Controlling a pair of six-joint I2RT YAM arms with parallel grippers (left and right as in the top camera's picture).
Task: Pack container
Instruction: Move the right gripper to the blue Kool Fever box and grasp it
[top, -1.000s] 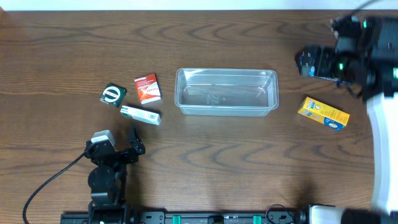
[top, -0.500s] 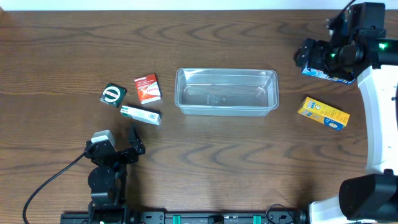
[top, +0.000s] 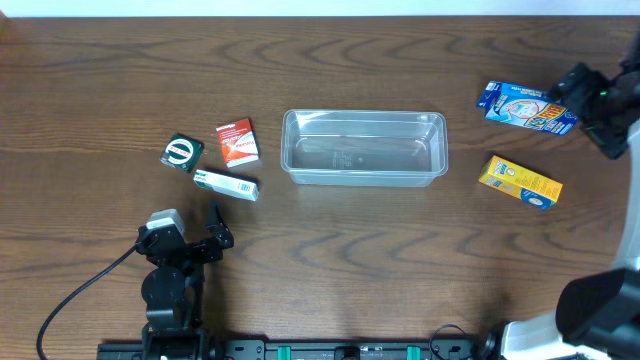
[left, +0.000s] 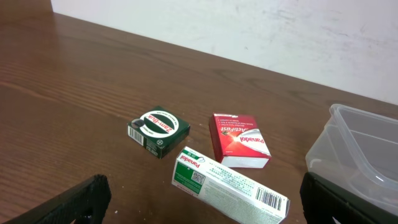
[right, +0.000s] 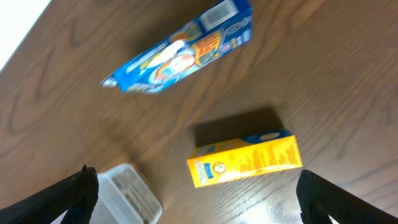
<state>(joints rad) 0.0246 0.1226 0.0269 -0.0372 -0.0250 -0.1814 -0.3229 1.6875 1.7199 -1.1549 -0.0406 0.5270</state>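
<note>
The clear, see-through plastic rectangular tub with rounded corners and a rim (top: 363, 113) stands empty and upright in the middle of the wooden table (top: 330, 280), its long side running left to right. It looks thin-walled and very light, so it probably flexes under a squeeze and slides easily on the smooth wood if nudged. If it has to be steadied or moved, the best hold is likely a pinch over the rim at one short end, one finger inside the wall and one outside; the glossy flat walls offer little grip from the sides. To its left, well apart, lie a small red cardboard box (top: 237, 141), a dark green box with a round white logo (top: 182, 152) and a long white and green carton (top: 226, 185). To its right lie a yellow carton (top: 519, 182) and a blue printed carton (top: 525, 106). The left gripper (top: 218, 230) sits low near the front edge, jaws apart and holding nothing. The right gripper (top: 572, 88) hovers just beside the blue carton, jaws also apart and empty.
</note>
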